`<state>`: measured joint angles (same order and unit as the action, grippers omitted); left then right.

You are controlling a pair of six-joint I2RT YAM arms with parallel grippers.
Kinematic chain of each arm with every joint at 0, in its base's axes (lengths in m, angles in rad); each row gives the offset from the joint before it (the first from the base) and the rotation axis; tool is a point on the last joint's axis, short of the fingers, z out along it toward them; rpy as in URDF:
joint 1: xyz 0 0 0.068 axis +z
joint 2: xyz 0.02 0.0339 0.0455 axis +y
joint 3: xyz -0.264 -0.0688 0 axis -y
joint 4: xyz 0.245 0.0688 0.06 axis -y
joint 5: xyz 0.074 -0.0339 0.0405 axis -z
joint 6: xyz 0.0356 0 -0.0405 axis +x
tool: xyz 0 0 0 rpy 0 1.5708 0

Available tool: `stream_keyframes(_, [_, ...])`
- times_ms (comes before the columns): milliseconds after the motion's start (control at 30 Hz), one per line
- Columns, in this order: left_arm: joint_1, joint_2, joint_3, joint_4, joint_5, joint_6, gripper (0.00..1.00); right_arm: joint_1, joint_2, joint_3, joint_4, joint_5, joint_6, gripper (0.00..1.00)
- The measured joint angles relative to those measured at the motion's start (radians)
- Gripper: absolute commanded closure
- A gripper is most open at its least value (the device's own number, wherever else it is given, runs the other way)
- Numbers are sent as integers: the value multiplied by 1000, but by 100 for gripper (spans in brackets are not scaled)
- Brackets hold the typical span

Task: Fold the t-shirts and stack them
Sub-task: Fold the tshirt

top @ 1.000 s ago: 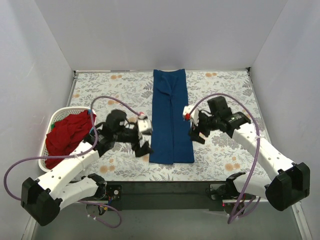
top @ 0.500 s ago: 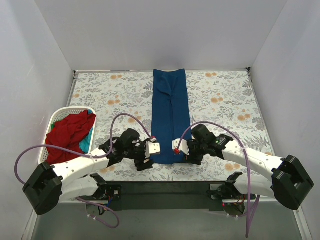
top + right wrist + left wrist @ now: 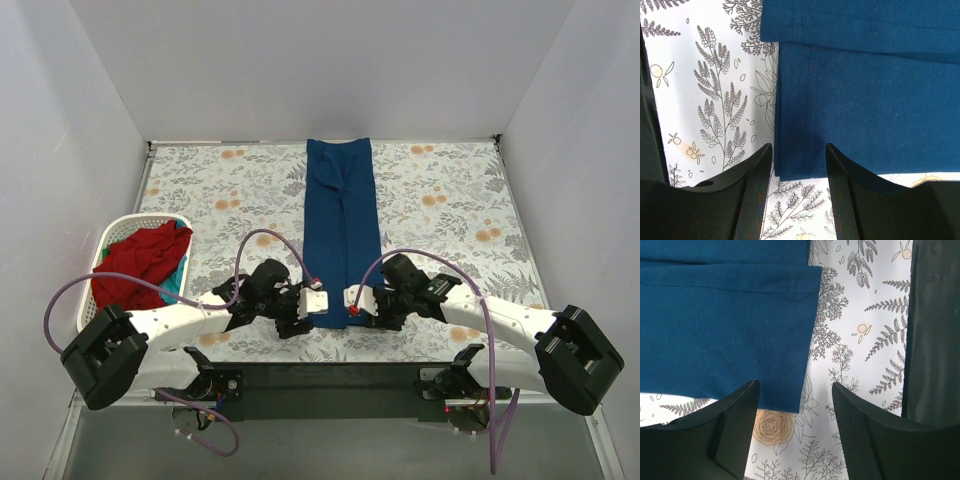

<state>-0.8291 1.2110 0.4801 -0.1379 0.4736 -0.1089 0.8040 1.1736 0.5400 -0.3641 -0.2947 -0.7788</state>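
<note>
A dark navy t-shirt [image 3: 343, 230] lies folded into a long narrow strip down the middle of the table. Both grippers are at its near end. My left gripper [image 3: 310, 306] is at the near left corner and my right gripper [image 3: 358, 304] at the near right corner. In the left wrist view the navy hem corner [image 3: 785, 390] lies just ahead of the open left gripper [image 3: 795, 386]. In the right wrist view the folded navy corner [image 3: 797, 160] lies between the jaws of the open right gripper [image 3: 799, 148], untouched. A red t-shirt [image 3: 135, 265] and a teal one [image 3: 176, 280] lie in the basket.
A white slatted laundry basket [image 3: 108, 238] stands at the left edge of the floral table cover [image 3: 440, 200]. Grey walls enclose the table on three sides. The black base rail [image 3: 330, 385] runs along the near edge, just behind both wrists.
Both arms have swung down from beside the shirt's middle to its near corners. Their jaws have narrowed but still stand apart.
</note>
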Motion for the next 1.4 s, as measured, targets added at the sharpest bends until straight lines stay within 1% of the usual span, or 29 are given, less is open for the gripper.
stream_keyframes(167, [-16, 33, 0, 19, -7, 19, 46, 5, 13, -2, 1, -5, -12, 48])
stream_keyframes(233, [-20, 54, 0, 19, -13, 26, 48, 6, 17, -8, 1, -8, -17, 50])
stream_keyframes(400, [-26, 82, -3, 23, -24, 46, 51, 13, 17, -14, 2, -22, -37, 50])
stream_keyframes(433, [-27, 83, -4, 26, -26, 50, 54, 15, 18, -14, 2, -22, -39, 51])
stream_keyframes(533, [-29, 87, -5, 33, -25, 58, 59, 16, 24, -13, 3, -24, -39, 55])
stream_keyframes(633, [-29, 91, -5, 35, -21, 68, 64, 17, 38, -10, 13, -34, -37, 58])
stream_keyframes(667, [-29, 92, -5, 35, -20, 69, 68, 17, 41, -9, 17, -35, -37, 59])
stream_keyframes(733, [-29, 98, -4, 40, -18, 76, 72, 17, 46, -8, 25, -38, -36, 66])
stream_keyframes(767, [-29, 102, -2, 42, -17, 79, 76, 18, 48, -8, 28, -37, -34, 69])
stream_keyframes(800, [-29, 107, 1, 43, -17, 80, 78, 19, 49, -8, 32, -35, -32, 75])
stream_keyframes(867, [-29, 117, 8, 47, -18, 85, 81, 21, 50, -12, 49, -19, -29, 82])
stream_keyframes(900, [-29, 122, 11, 48, -19, 86, 86, 21, 50, -13, 56, -10, -26, 92])
stream_keyframes(933, [-29, 126, 15, 50, -22, 86, 89, 23, 50, -13, 61, 0, -24, 99])
stream_keyframes(967, [-29, 129, 19, 50, -24, 85, 91, 23, 50, -13, 66, 8, -20, 99])
stream_keyframes(1000, [-29, 132, 23, 48, -27, 82, 96, 24, 50, -13, 69, 16, -12, 99])
stream_keyframes(1067, [-29, 134, 31, 39, -31, 74, 100, 25, 50, -11, 71, 26, -3, 99])
stream_keyframes(1200, [-29, 122, 45, -10, -21, 61, 100, 28, 49, 7, 29, 46, 18, 99])
stream_keyframes(1400, [-40, 28, 70, -142, 49, 30, 100, 70, -12, 34, -71, 34, 67, 99])
